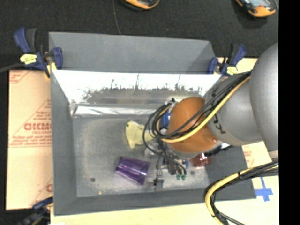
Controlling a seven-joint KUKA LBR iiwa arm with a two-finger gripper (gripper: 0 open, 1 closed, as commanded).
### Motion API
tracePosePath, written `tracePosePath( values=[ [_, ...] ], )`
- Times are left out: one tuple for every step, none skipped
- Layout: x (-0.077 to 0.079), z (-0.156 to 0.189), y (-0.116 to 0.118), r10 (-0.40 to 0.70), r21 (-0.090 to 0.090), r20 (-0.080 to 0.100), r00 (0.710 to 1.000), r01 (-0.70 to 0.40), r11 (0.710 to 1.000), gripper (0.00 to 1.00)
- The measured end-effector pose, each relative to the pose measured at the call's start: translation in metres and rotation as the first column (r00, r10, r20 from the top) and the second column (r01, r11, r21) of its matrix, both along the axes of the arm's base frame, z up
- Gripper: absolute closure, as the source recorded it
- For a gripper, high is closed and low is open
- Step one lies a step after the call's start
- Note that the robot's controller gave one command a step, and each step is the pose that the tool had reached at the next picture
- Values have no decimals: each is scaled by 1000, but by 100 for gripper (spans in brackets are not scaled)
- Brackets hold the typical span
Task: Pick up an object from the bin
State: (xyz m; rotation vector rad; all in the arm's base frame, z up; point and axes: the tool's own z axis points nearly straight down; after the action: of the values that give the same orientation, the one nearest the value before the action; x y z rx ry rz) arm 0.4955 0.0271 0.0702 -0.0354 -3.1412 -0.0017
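A grey metal bin fills the middle of the view, its floor mostly bare. The robot arm reaches in from the right, its orange wrist cover wrapped in cables. Below the cover, the hand points down at the near floor; whether it is open or closed cannot be told. Just left of it a purple plastic cup lies on its side, likely the nearest thing to pick. Farther back rests a pale yellow lump. A small dark red thing lies half hidden under the arm.
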Motion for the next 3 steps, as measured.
tracePosePath(
  values=[
    [-13, 0, 40, -47, 0, -2, 999, 47, 999, 0],
    [-19, -1, 67, 6, -2, -2, 1000, -6, 1000, 100],
    [-19, -1, 67, 6, -2, -2, 1000, -6, 1000, 100]
  ],
)
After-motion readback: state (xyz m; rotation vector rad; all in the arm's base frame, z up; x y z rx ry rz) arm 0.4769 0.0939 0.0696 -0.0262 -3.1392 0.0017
